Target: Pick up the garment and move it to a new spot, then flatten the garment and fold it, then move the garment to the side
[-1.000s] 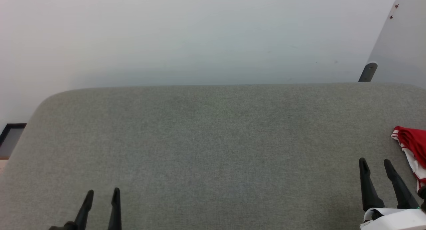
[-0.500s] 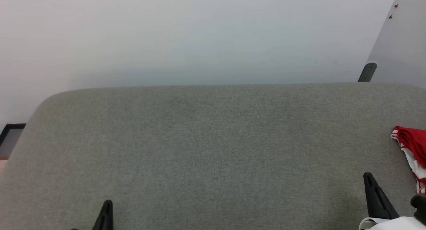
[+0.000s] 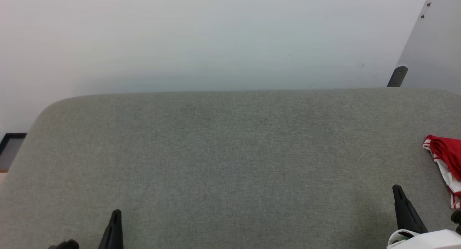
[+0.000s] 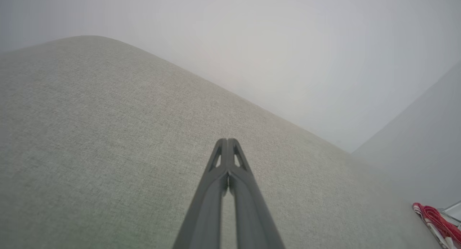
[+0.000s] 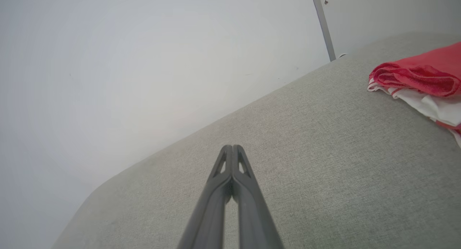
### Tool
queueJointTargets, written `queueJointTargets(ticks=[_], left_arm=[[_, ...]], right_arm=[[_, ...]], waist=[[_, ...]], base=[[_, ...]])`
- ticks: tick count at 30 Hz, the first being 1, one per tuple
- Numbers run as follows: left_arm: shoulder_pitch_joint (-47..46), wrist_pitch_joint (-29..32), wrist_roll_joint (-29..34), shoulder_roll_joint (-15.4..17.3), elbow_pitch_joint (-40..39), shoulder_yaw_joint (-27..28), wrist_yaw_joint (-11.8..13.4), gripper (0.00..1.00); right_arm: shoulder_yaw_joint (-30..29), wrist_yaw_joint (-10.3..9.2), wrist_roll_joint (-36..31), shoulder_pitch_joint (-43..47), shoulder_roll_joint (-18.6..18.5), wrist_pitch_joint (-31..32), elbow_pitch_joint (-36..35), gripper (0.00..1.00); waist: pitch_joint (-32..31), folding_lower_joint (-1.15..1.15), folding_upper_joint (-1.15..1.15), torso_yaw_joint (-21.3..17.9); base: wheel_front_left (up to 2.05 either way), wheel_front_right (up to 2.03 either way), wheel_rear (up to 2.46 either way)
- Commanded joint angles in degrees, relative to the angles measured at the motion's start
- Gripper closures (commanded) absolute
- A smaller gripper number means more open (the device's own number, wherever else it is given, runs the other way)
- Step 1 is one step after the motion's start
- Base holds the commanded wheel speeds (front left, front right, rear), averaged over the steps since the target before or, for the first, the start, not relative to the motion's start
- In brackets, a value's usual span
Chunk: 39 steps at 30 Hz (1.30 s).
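R wrist view: garment (image 5: 417, 76), red fold atop white; head view crops it.

**No legible text**

Nothing can be read. The garment (image 3: 446, 151), bunched at the right edge, turns only red cloth, white cloth and striped trim to the cameras. A tiny dark mark on the white wrist cover (image 3: 428, 240) at the near right may be print, but it is too small to make out.

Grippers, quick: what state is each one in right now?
Left gripper: closed, holding nothing.
Right gripper: closed, holding nothing; the shirt lies apart from it.
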Motion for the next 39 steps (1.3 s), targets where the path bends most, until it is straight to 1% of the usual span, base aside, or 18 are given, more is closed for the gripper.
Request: queueJointTargets(ticks=[1, 23, 39], left_arm=[[-1.54, 0.31, -2.02, 0.23, -0.53, 0.38, -0.03, 1.0], [-5.27, 5.19, -19.03, -0.81, 1.09, 0.91, -0.07, 1.0], [-7.32, 7.98, -28.53, -1.37, 2.0, 1.2, -0.09, 1.0]], right_arm=[[-0.47, -0.01, 1.96, -1.61, -0.18, 0.31, -0.5, 1.0], [-1.18, -0.02, 17.92, -4.05, 0.66, 3.01, 1.98, 1.0], [-1.61, -0.02, 26.8, -5.36, 1.12, 4.6, 3.4, 1.0]], waist=[[0.03, 0.0, 0.0, -0.01], [0.54, 0.0, 0.0, -0.2], [0.88, 0.0, 0.0, -0.33]], base=[[0.0, 0.0, 0.0], [0.0, 0.0, 0.0], [0.0, 0.0, 0.0]])
